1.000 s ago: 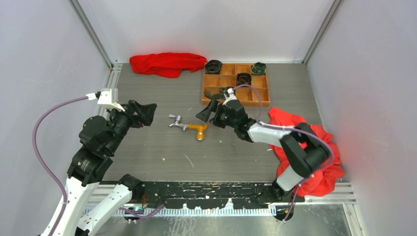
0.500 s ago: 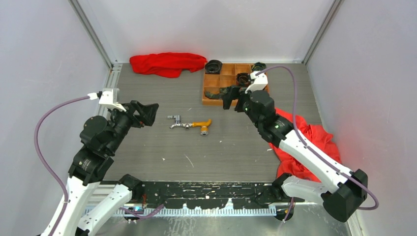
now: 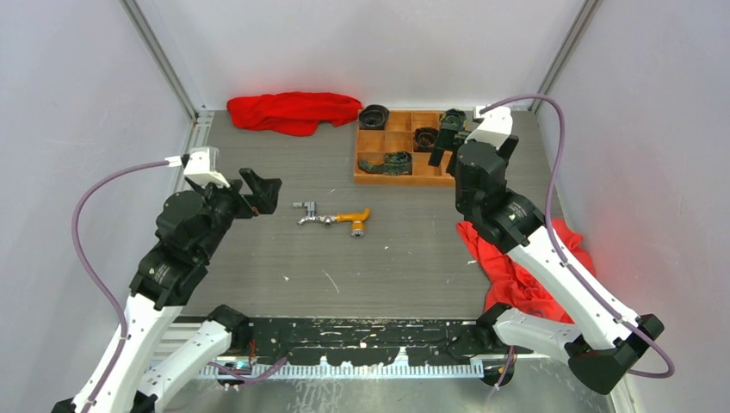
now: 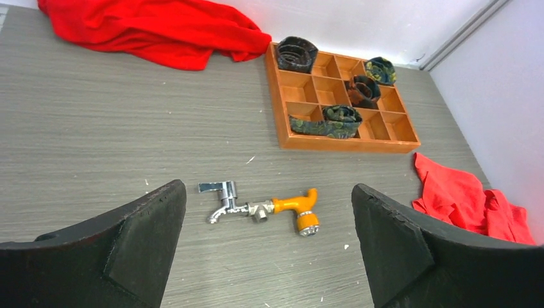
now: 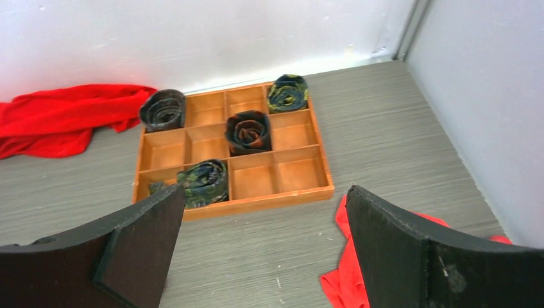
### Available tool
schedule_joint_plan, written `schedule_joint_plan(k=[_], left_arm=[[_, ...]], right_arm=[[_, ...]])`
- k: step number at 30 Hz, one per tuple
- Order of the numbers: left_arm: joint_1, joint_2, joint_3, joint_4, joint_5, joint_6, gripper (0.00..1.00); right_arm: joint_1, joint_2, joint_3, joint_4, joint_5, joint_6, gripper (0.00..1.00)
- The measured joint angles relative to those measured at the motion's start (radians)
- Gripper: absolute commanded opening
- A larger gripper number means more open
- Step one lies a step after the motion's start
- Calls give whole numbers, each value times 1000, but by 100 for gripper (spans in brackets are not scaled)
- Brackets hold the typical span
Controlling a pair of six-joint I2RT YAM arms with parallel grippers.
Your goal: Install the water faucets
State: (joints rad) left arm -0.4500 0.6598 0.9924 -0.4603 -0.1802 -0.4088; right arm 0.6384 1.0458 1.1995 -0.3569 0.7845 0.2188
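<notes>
Two water faucets lie end to end on the grey table, touching at their threaded ends: a shiny silver one with a small handle and an orange-yellow one with a bent spout. My left gripper hovers just left of them, open wide and empty, with both faucets showing between its fingers. My right gripper is raised over the right end of the wooden tray, far from the faucets. It is open and holds nothing.
A wooden compartment tray at the back right holds several dark rolled items. One red cloth lies at the back left. Another red cloth sits under my right arm. Walls enclose three sides.
My right gripper has drawn back from the orange faucet to above the tray. The orange faucet turned slightly and now lies flat. My left gripper opened wider and sank a little.
</notes>
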Motion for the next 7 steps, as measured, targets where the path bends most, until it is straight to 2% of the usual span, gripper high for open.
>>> schedule_joint_plan(k=[7], left_arm=[[0,35,18,-23,-12,-6,100]], right_arm=[[0,-2,-16,-21,79,-8,100]])
